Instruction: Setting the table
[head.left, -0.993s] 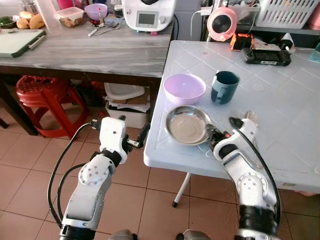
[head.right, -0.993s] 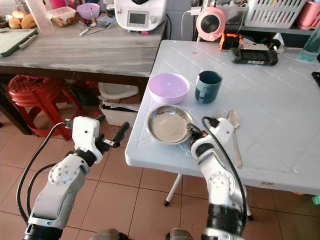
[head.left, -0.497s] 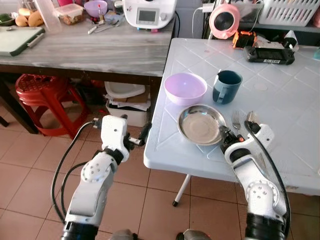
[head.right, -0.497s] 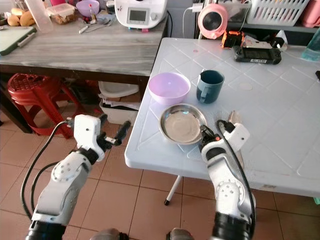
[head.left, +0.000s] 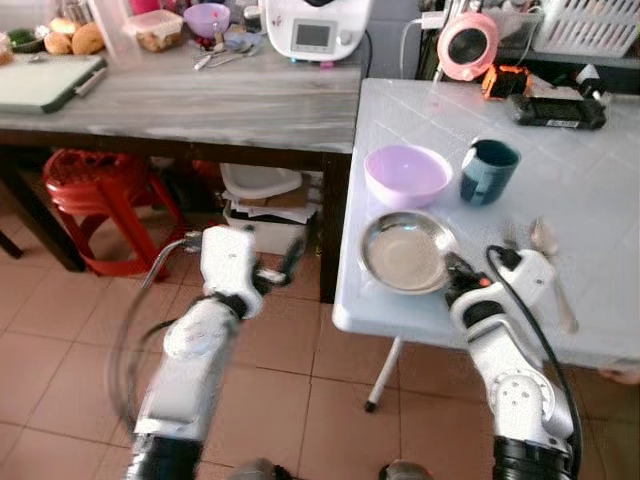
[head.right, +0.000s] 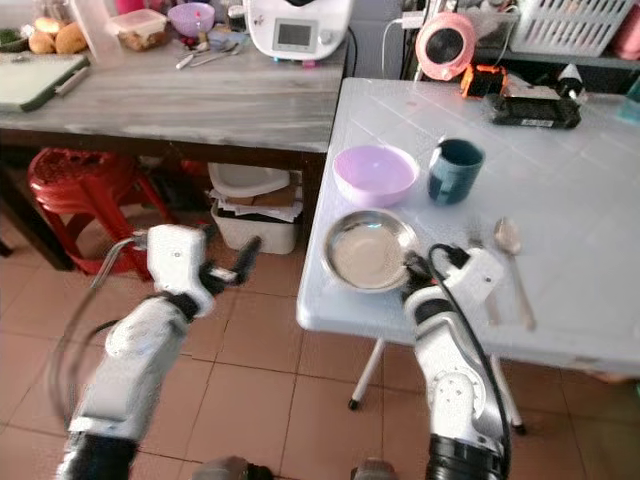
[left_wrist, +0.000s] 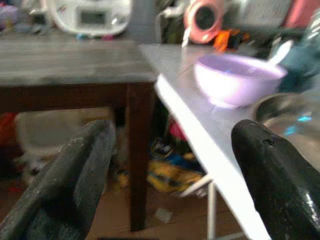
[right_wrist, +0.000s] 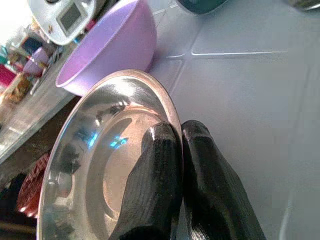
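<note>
Shifted rightward, steel plate (head.left: 403, 252) stays pinched at its rim by right claw (head.left: 455, 275).

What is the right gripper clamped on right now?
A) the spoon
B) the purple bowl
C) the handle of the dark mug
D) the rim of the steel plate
D: the right gripper is pinched shut on the near rim of the steel plate, one finger inside it and one outside.

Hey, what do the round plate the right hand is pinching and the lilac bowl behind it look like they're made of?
The round silver plate, pinched at its rim by the right hand, looks like polished stainless steel: mirror-like reflections and bright glints. The lilac bowl is probably plastic: even, opaque colour with a soft matte sheen, though glazed ceramic is possible.
</note>
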